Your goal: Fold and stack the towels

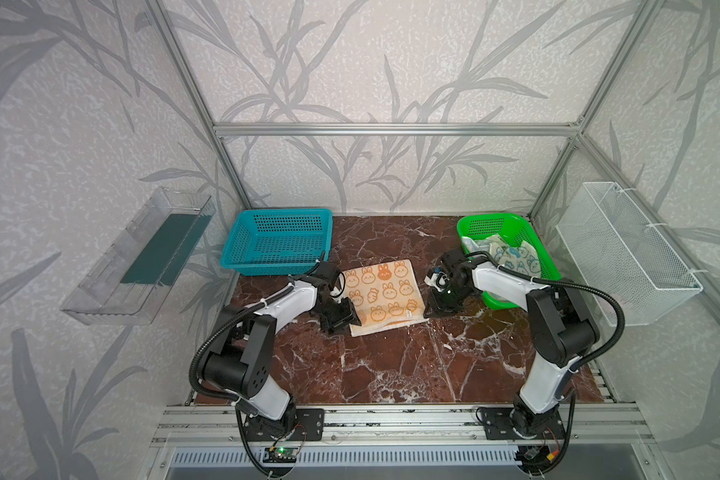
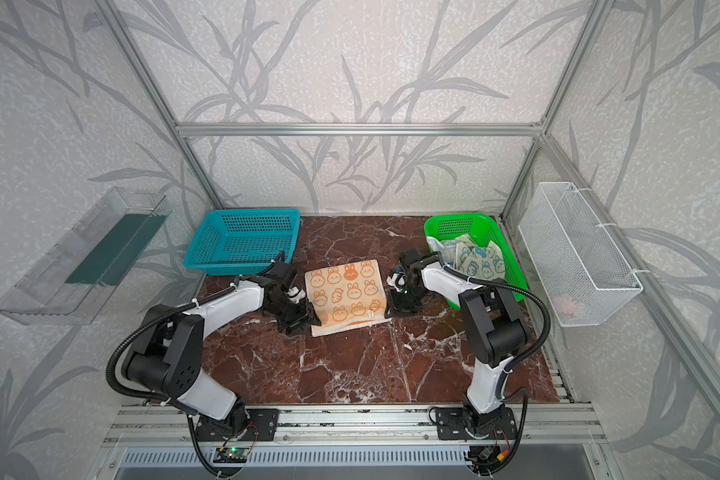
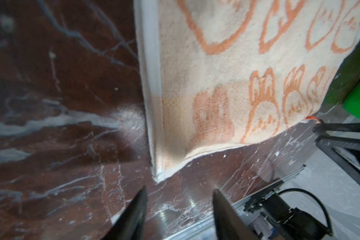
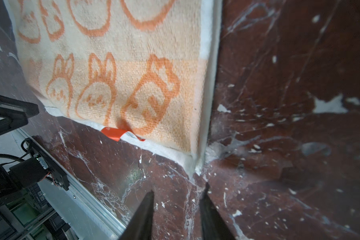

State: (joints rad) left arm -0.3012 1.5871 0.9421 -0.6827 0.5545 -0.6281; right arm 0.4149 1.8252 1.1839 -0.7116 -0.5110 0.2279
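A peach-orange bunny towel (image 1: 385,293) (image 2: 346,297) lies flat in the middle of the marble table. My left gripper (image 1: 352,322) (image 3: 180,188) is low over the table just off the towel's near left corner. It is open and holds nothing. My right gripper (image 1: 427,311) (image 4: 178,188) is just off the near right corner, also open and holding nothing. An orange tag (image 4: 114,133) sticks out of the towel's near hem. Crumpled cream-and-blue towels (image 1: 516,253) (image 2: 481,257) lie in the green basket (image 1: 495,218), partly hidden by my right arm.
A blue perforated basket (image 1: 277,241) stands at the back left with nothing in it. On the right wall hangs a white wire basket (image 1: 624,249), and on the left wall a clear tray (image 1: 138,257). Bare marble (image 1: 391,365) stretches in front of the towel.
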